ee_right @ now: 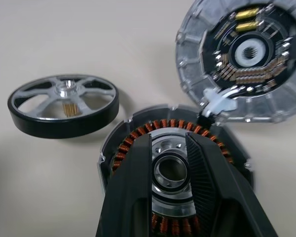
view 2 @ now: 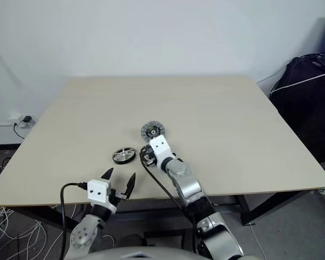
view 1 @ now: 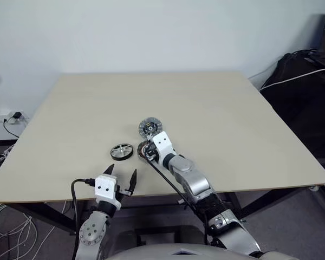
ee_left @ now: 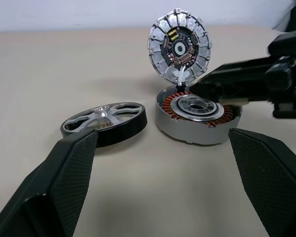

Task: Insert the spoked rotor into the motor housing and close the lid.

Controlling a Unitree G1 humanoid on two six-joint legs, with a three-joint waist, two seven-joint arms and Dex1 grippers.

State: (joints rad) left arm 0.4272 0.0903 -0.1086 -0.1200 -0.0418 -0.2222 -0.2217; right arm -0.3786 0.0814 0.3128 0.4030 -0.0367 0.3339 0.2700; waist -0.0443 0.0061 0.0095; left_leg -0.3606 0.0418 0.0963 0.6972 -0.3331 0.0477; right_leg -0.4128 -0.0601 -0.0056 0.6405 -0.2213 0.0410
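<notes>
The spoked rotor (view 1: 122, 151), a dark-rimmed wheel with silver spokes, lies flat on the table to the left of the motor housing (ee_left: 197, 116). The housing shows its copper windings around a silver hub. The lid (ee_left: 179, 47) stands upright at the housing's far edge, its ribbed rim and dark circuit face turned this way. My right gripper (ee_right: 167, 143) hovers over the housing's hub, fingers a narrow gap apart with nothing between them. My left gripper (view 1: 122, 171) is wide open at the table's front edge, facing the rotor and housing from a short distance.
The parts sit near the front middle of a pale wooden table (view 1: 233, 119). A dark bag with a white cable (view 1: 298, 76) lies on the floor to the right. A wall socket with cables (view 1: 11, 116) is at the left.
</notes>
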